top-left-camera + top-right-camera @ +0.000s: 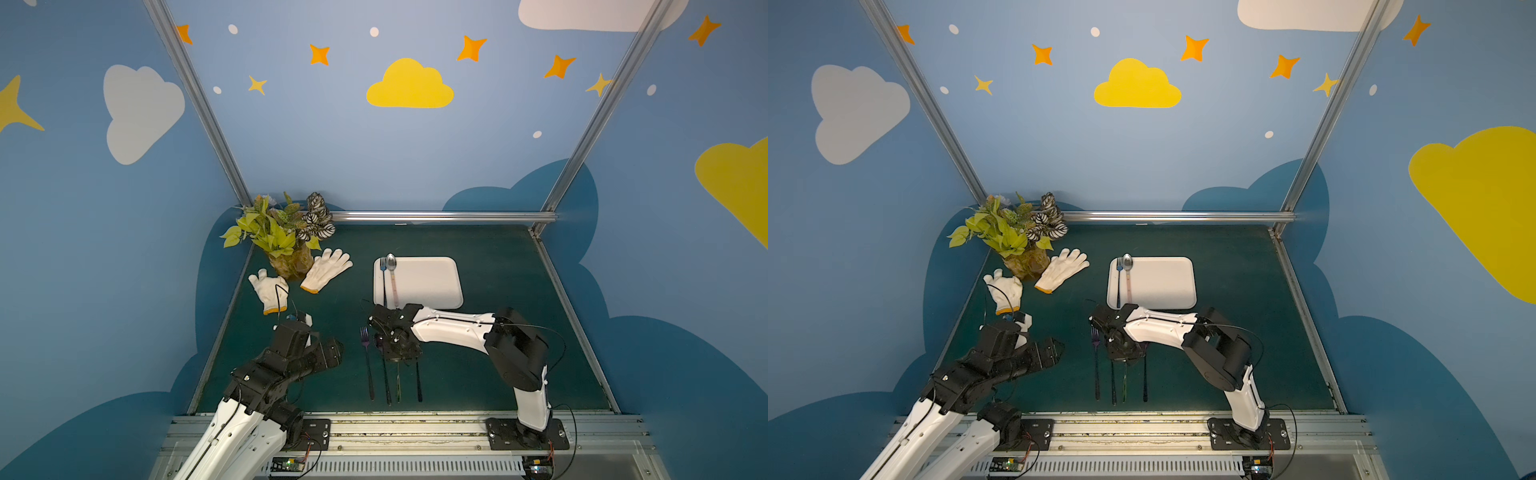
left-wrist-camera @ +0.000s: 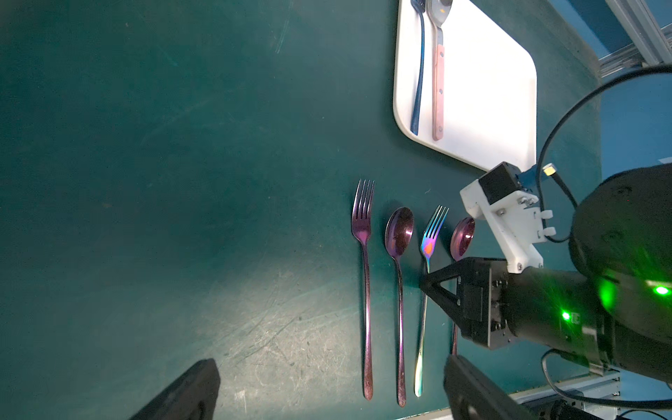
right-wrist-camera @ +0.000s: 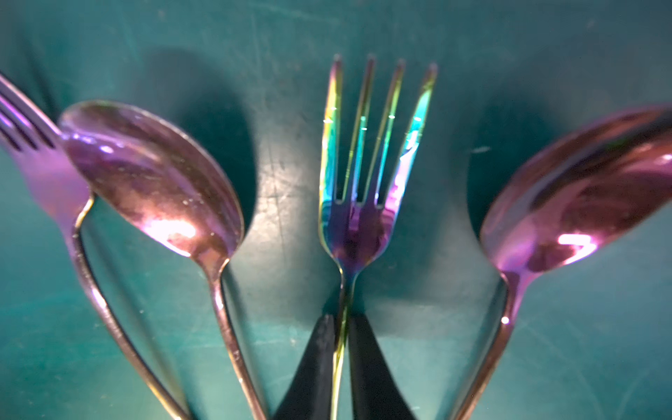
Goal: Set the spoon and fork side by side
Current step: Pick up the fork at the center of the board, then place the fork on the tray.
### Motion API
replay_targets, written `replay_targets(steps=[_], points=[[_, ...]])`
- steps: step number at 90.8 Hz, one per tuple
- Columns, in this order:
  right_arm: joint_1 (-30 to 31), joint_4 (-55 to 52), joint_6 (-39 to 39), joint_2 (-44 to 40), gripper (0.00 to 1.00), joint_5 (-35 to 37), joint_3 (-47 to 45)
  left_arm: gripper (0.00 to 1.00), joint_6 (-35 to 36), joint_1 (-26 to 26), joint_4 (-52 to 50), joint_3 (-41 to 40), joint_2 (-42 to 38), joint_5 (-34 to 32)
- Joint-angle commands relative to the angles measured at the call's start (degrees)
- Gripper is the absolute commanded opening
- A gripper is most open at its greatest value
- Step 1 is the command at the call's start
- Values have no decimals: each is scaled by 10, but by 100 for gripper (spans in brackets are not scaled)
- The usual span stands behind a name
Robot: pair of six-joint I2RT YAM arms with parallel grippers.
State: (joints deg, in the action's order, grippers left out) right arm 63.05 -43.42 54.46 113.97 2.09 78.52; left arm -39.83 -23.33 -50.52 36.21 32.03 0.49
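The right fingers are pinched shut on the rainbow fork. They grip its thin neck just behind the head, one finger on each side of the stem. The fork appears to lie flat on the green tabletop, third in a row of four pieces. The row runs purple fork, purple spoon, rainbow fork, then a second purple spoon, partly hidden behind the right arm in the left wrist view. All four lie parallel, handles toward the robot's base and heads pointing away, toward the white tray.

That shared long axis is what the coming move seems to turn on. The fingers close across the stem, square to it, so a straight lift should carry the fork without turning it (its neighbours on either side are near, though apart from it). The tray sits beyond the heads. It holds a blue fork and a pink-handled spoon, side by side along its left edge and lying the same way, so the likely job is another such pair.

The right arm is plainly the nearer one. The left fingers stand wide apart, holding nothing, above bare tabletop to the left of the row.
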Motion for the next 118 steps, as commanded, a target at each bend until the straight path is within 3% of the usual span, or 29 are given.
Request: replay_targets(steps=[1, 43, 70, 93, 118], points=[[-2, 31, 9, 10, 3, 7, -25, 100, 11, 1, 3, 1, -5, 5], [-17, 18, -28, -108, 0, 22, -25, 100, 17, 2, 6, 2, -7, 2], [-137, -59, -140, -167, 0, -5, 35, 100, 28, 2, 13, 3, 5, 12], [-257, -86, -239, -70, 0, -50, 154, 100, 51, 2, 21, 13, 44, 23], [-303, -103, -266, 95, 0, -73, 327, 100, 63, 2, 26, 15, 62, 33]])
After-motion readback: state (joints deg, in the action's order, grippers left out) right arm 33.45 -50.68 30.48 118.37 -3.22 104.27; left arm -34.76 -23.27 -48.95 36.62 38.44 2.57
